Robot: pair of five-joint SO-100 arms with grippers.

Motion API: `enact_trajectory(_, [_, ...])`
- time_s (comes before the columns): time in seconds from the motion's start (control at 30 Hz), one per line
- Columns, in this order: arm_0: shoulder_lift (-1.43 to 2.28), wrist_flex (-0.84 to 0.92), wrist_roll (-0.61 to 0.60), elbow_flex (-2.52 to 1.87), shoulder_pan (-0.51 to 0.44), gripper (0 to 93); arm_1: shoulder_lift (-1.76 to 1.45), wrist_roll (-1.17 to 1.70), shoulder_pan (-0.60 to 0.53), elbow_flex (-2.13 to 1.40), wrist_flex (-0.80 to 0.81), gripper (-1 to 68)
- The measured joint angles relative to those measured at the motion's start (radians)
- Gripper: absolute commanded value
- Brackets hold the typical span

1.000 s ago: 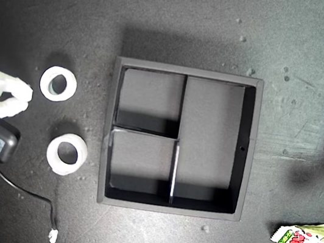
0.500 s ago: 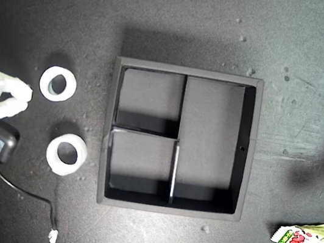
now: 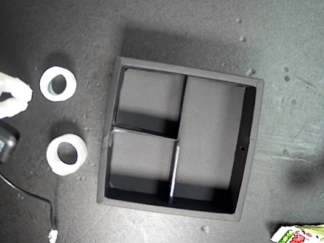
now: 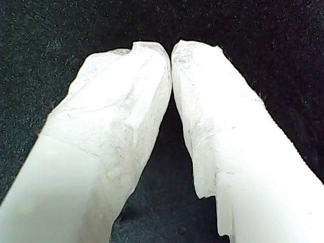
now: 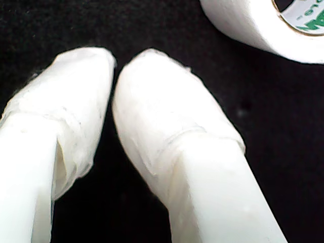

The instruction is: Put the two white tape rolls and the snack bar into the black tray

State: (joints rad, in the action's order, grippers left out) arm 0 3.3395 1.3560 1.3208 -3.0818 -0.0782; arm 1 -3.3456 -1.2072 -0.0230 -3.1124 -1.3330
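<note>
Both grippers are being kept closed and empty: my first gripper [image 4: 171, 50] over bare mat, my second gripper [image 5: 115, 63] near one tape roll [image 5: 263, 23]. Two tape rolls [image 3: 57, 83] [image 3: 67, 154] are lying at the exterior view's left of the empty black tray [image 3: 244, 148]. At that view's lower right edge, the snack bar [image 3: 307, 237] is lying.

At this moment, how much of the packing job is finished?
Nothing is packed yet: the black tray holds nothing in any compartment. Nothing is in hand; my first hand and my second hand are shut on nothing. Both white tape rolls lie at the exterior view's left, the snack bar at its lower right.
</note>
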Motion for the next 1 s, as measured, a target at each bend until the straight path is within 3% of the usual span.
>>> enact_trajectory(0.33, [0.000, 0.000, 0.011, 0.000, 0.002, 0.2, 0.000, -0.009, 0.025, 0.000, 0.000, 1.9])
enact_trajectory(0.43, [0.000, 0.000, 0.017, 0.000, 0.066, 0.2, 0.000, -0.072, 0.086, 0.000, -0.008, 1.9])
enact_trajectory(0.7, [0.000, 0.000, 0.295, 0.000, 0.091, 0.1, 0.003, -0.163, 0.120, 0.000, -0.002, -0.2])
enact_trajectory(0.87, [0.000, -0.003, 0.334, 0.000, 0.086, 0.0, 0.012, -0.032, 0.114, 0.000, 0.190, -0.3])
enact_trajectory(1.0, [0.000, -0.006, 0.480, 0.000, 0.009, 0.0, 0.012, 0.163, 0.017, 0.000, 0.422, -0.3])
